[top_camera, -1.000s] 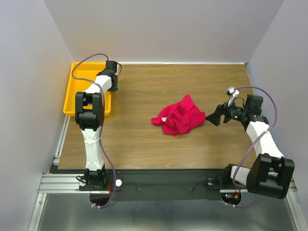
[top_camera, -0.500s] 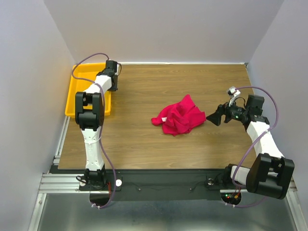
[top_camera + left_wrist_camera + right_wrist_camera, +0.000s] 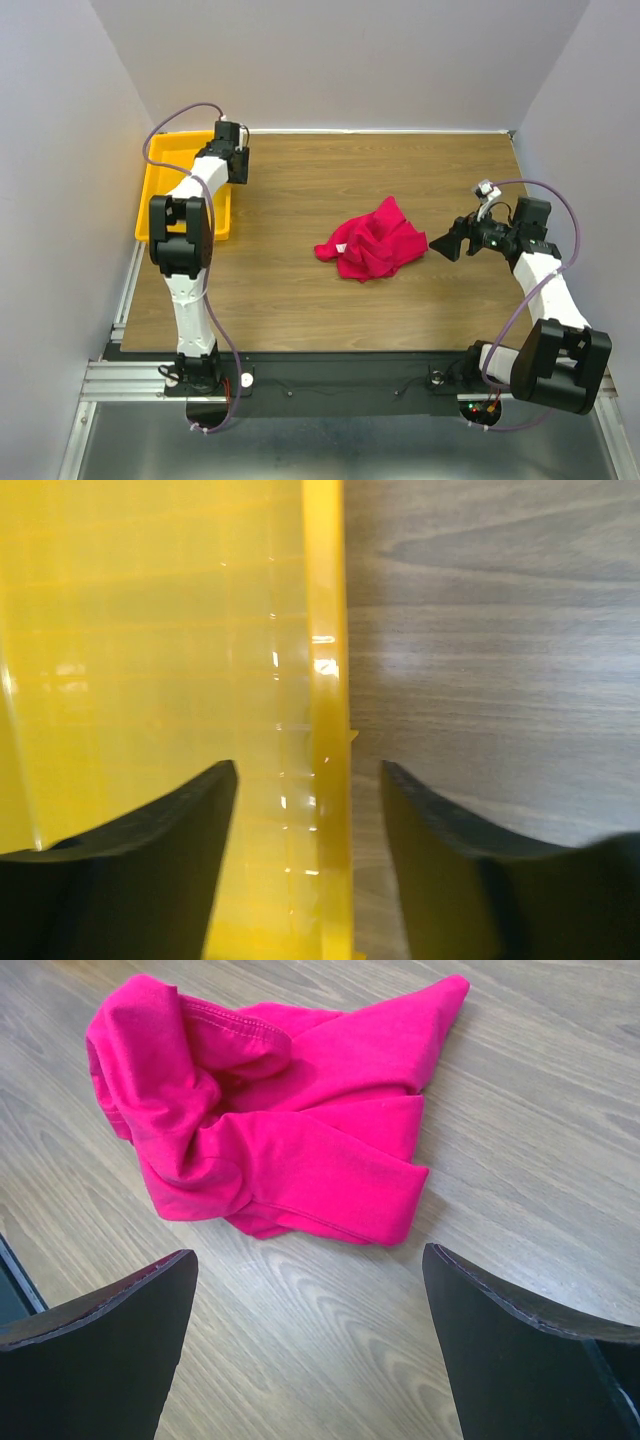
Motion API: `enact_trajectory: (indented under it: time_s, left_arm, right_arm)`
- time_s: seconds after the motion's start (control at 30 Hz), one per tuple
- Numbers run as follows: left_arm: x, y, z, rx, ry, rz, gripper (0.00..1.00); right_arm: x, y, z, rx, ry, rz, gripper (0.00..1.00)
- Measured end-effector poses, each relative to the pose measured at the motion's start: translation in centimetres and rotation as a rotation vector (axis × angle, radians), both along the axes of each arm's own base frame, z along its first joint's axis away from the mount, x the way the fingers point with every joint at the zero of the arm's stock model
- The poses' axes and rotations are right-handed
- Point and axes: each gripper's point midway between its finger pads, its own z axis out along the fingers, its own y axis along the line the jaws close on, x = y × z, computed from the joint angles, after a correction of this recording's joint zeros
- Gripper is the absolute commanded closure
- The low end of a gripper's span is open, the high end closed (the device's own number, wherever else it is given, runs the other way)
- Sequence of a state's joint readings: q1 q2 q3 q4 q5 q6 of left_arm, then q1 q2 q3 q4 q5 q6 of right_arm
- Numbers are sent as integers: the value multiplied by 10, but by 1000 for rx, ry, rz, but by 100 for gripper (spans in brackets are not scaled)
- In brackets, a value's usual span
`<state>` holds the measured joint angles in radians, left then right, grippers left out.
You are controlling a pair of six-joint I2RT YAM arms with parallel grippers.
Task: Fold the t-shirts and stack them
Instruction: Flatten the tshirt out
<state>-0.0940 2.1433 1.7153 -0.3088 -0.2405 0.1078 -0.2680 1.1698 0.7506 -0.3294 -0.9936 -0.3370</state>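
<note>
**Desk:** What do we have at the tools?

**Floor:** The right gripper [image 3: 305, 1275] has its fingers spread wide with nothing between them. It hangs just to the right of a crumpled crimson-red cloth t-shirt [image 3: 270, 1130] in the middle of the table. The left gripper [image 3: 308, 772] is well apart at far left. Its jaws stand apart astride the right rim of a rectangular yellow plastic tray [image 3: 326, 680], with a gap on either side, and grip nothing.

**Desk:** And the step in hand?

**Floor:** We judge it to be the opening pick, since the bundle must be spread flat before any fold. We would go in low for the folded flap nearest the right gripper. We would pinch a single layer at a hem or corner, never the whole heap. The left arm should then come across for an opposite edge, so the cloth opens rather than drags.

**Desk:** How does the shirt lie?

**Floor:** Seen from above, its long axis runs roughly left to right across the brown wood-grain table [image 3: 400, 165]. One pointed corner aims at the far edge. A stitched hem shows on top of the heap. We cannot tell collar from sleeves among the folds.
</note>
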Motion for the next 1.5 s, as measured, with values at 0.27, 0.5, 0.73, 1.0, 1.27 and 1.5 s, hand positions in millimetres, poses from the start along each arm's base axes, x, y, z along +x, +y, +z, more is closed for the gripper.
enact_trajectory:
  time_s: [0.27,0.5,0.73,1.0,1.27,1.5]
  left_arm:
    - [-19,-12,88,-74,-198,-62,20]
    - [-68,-37,150,-200,-369,-188,13]
    - [-133,-86,164,-451,-450,-387,12]
    - [-197,-116,132,-636,-386,-461,12]
    - [-225,-117,134,-661,-439,-485,12]
    - [-227,-117,148,-656,-490,-502,12]
  right_arm:
    - [-1,0,5,-11,-28,6,0]
    - [-9,6,1,-16,-54,64,0]
    - [-23,47,-17,-87,23,256,1]
    - [-44,106,-25,-246,43,439,9]
    - [-52,124,-64,-372,189,416,12]
    - [-34,121,-70,-392,197,317,18]
